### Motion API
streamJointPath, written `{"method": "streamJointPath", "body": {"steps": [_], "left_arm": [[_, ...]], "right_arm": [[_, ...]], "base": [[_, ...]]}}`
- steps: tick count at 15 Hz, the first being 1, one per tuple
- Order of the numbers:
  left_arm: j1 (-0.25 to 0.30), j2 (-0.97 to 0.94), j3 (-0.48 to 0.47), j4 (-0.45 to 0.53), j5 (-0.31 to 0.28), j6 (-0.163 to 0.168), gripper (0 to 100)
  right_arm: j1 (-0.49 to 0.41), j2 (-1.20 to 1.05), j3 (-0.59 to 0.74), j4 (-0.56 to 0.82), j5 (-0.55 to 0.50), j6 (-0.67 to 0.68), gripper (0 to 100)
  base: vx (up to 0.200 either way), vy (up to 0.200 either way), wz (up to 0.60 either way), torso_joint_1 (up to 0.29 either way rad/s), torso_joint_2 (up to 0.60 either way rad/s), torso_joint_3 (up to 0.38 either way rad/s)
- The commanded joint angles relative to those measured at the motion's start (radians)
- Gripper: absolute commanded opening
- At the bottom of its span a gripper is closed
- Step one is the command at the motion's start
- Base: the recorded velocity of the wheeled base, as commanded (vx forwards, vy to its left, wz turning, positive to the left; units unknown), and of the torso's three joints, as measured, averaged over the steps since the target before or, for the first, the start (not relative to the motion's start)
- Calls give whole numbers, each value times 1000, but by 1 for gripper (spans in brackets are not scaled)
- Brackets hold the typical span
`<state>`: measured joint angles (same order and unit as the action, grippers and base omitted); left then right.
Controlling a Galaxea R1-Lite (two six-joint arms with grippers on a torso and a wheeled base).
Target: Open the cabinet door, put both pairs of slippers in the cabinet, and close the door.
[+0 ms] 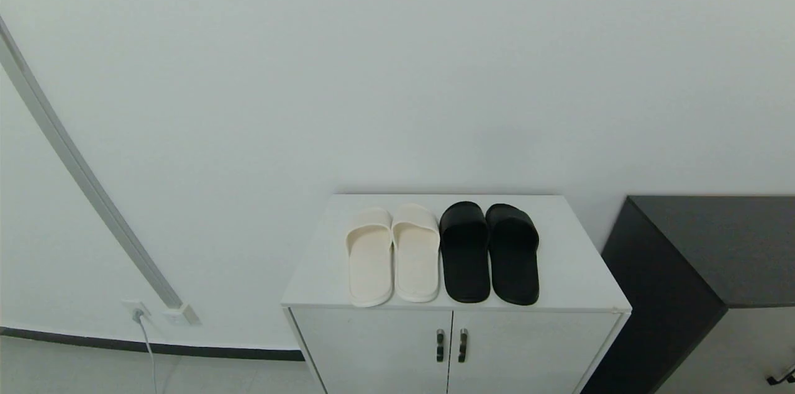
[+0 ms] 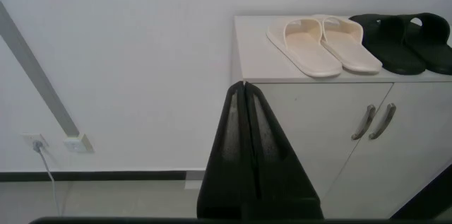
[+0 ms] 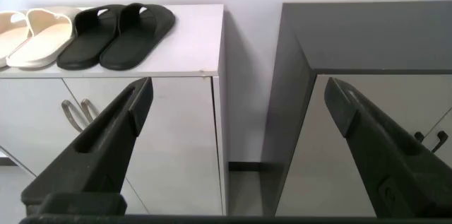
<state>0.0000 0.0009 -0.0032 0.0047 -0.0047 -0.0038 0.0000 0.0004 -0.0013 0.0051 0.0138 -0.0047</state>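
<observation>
Neatly paired: smooth cream slippers (image 1: 397, 257), matte black slippers (image 1: 484, 260) atop boxy cabinet (image 1: 571, 270).

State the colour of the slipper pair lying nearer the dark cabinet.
Black. The right-hand slippers show best in the head view.

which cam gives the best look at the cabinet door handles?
Left wrist view: both door handles show whole and unblocked, where the doors meet. Head view has them whole but low, near the picture's edge. Right wrist view has them partly behind a finger of the right tool.
</observation>
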Motion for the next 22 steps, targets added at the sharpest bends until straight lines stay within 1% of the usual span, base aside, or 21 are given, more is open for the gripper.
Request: {"method": "streamJointPath", "body": {"steps": [1, 6, 7, 8, 9, 10, 11, 14, 15, 16, 18, 19, 21, 22], "left_arm": [[0, 1, 0, 0, 2, -1, 0], [0, 1, 2, 0, 3, 2, 0], [0, 1, 2, 0, 3, 7, 0], [0, 1, 2, 0, 5, 7, 0], [0, 1, 2, 0, 6, 2, 0], [0, 1, 2, 0, 8, -1, 0], [0, 1, 2, 0, 8, -5, 0], [0, 1, 2, 0, 2, 1, 0], [0, 1, 2, 0, 0, 1, 0], [0, 1, 2, 0, 0, -1, 0], [0, 1, 2, 0, 2, 1, 0], [-2, 1, 2, 0, 0, 1, 0], [0, 1, 2, 0, 0, 1, 0], [0, 1, 2, 0, 0, 1, 0]], "right_arm": [[0, 0, 0, -1, 0, -3, 100], [-2, 0, -3, -1, -6, -17, 100], [-3, 18, -43, -5, -17, -6, 100], [3, 115, -210, -2, -20, 57, 100], [3, 190, -226, 42, -12, 86, 100], [5, 222, -161, 58, -9, 6, 100], [6, 228, -132, 58, -6, -26, 100], [11, 403, -164, 41, 71, -26, 100], [23, 530, -181, -2, 94, -28, 100], [44, 636, -186, -85, 103, -29, 100], [133, 849, -209, -258, 92, -1, 100], [169, 923, -230, -304, 87, 20, 100], [259, 1069, -306, -359, 38, 88, 100], [264, 1072, -309, -363, 37, 92, 100]], "base": [[0, 0, 0, 0, 0, 0], [0, 0, 0, 0, 0, 0], [0, 0, 0, 0, 0, 0], [0, 0, 0, 0, 0, 0], [0, 0, 0, 0, 0, 0], [0, 0, 0, 0, 0, 0], [0, 0, 0, 0, 0, 0], [0, 0, 0, 0, 0, 0], [0, 0, 0, 0, 0, 0], [0, 0, 0, 0, 0, 0], [0, 0, 0, 0, 0, 0], [0, 0, 0, 0, 0, 0], [0, 0, 0, 0, 0, 0], [0, 0, 0, 0, 0, 0]]}}
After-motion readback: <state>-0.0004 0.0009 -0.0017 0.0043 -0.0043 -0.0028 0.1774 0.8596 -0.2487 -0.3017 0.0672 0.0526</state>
